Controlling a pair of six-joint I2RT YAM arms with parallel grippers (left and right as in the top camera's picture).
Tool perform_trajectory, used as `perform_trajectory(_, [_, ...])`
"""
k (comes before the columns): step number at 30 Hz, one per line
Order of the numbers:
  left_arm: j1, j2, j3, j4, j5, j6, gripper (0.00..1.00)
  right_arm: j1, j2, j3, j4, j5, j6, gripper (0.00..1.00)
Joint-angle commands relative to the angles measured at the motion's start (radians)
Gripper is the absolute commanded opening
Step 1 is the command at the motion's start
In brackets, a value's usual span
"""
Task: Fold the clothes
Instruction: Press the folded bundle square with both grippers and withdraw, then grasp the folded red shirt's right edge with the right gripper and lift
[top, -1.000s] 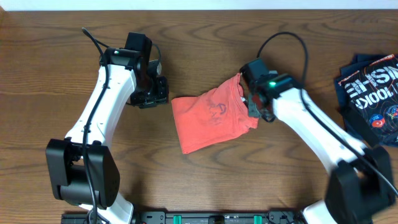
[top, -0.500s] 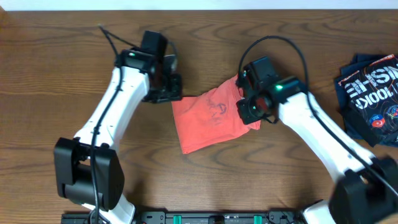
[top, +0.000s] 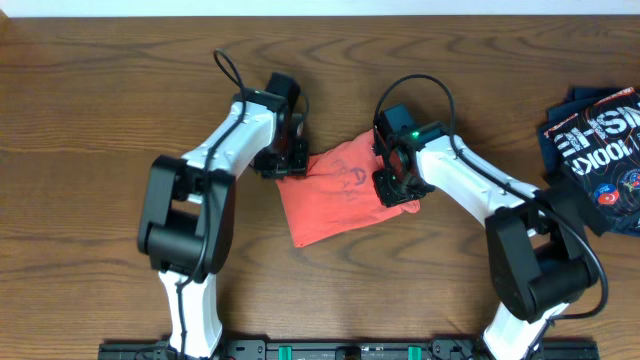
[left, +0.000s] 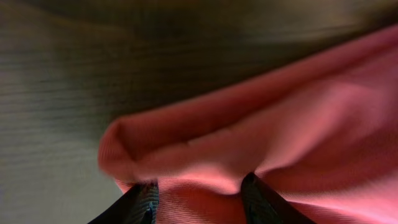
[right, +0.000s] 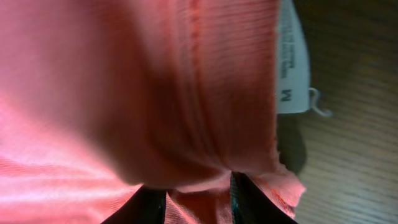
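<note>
Two sets of fingers on one red-orange T-shirt (top: 335, 195), lying folded at middle of table (top: 120, 90). Overhead: my left fingers (top: 288, 162) at its upper-left corner, my right fingers (top: 396, 182) on its right edge; navy garments (top: 600, 140) far right. Left wrist: left fingers (left: 142, 202) half spread astride shirt fold, cannot tell if gripping. Right wrist: right fingers (right: 152, 205) part open over shirt hem, white neck tag (right: 291, 62) just beside.

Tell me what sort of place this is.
Probably a robot lab or data-collection bench rather than a home. A white left arm and right arm stand at a wooden table, both at a red-orange T-shirt. Navy garments are piled at the table's edge.
</note>
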Motion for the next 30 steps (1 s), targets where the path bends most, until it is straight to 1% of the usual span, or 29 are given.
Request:
perform_trajectory(1, [0.011,0.021,-0.002,-0.011,-0.096,0.014,0.45,-0.013,0.016,-0.005,0.018,0.073,0.053,0.34])
perform_trajectory(5, [0.035,0.009,0.001,-0.022,-0.164,0.014,0.45,-0.04,-0.018,0.008,-0.002,0.008,0.011,0.33])
perform_trajectory(8, [0.07,-0.022,0.013,-0.037,-0.169,0.014,0.45,-0.071,-0.09,0.022,-0.021,-0.021,-0.026,0.38])
perform_trajectory(10, [0.105,-0.063,0.028,-0.048,-0.168,0.014,0.45,-0.102,-0.162,0.025,-0.022,-0.047,-0.081,0.46])
perform_trajectory(12, [0.135,-0.113,0.041,-0.064,-0.168,0.007,0.46,-0.137,-0.218,0.026,-0.019,-0.061,-0.134,0.62])
perform_trajectory(13, [0.15,-0.147,0.042,-0.074,-0.167,-0.006,0.47,-0.159,-0.244,0.026,-0.018,-0.068,-0.164,0.67])
perform_trajectory(14, [0.159,-0.172,0.042,-0.084,-0.161,-0.02,0.49,-0.18,-0.259,0.026,-0.019,-0.083,-0.201,0.68])
perform_trajectory(16, [0.177,-0.229,0.041,-0.117,-0.112,-0.047,0.56,-0.232,-0.271,0.026,-0.028,-0.17,-0.304,0.7])
perform_trajectory(18, [0.182,-0.265,0.041,-0.146,-0.044,-0.047,0.6,-0.277,-0.255,0.026,-0.045,-0.287,-0.401,0.71])
perform_trajectory(20, [0.178,-0.277,0.04,-0.17,-0.008,-0.047,0.61,-0.311,-0.222,0.026,-0.059,-0.369,-0.464,0.74])
perform_trajectory(23, [0.167,-0.275,0.03,-0.197,-0.002,-0.047,0.61,-0.335,-0.138,0.026,-0.062,-0.446,-0.525,0.8])
perform_trajectory(26, [0.164,-0.275,0.01,-0.198,-0.002,-0.047,0.61,-0.333,-0.04,0.026,-0.059,-0.484,-0.592,0.83])
perform_trajectory(27, [0.164,-0.275,0.005,-0.199,-0.002,-0.047,0.62,-0.33,-0.002,0.026,-0.05,-0.496,-0.601,0.85])
perform_trajectory(29, [0.165,-0.275,0.004,-0.203,-0.002,-0.047,0.61,-0.324,0.051,0.026,-0.034,-0.534,-0.619,0.93])
perform_trajectory(30, [0.164,-0.275,0.004,-0.203,-0.002,-0.047,0.61,-0.321,0.08,0.026,-0.025,-0.555,-0.636,0.94])
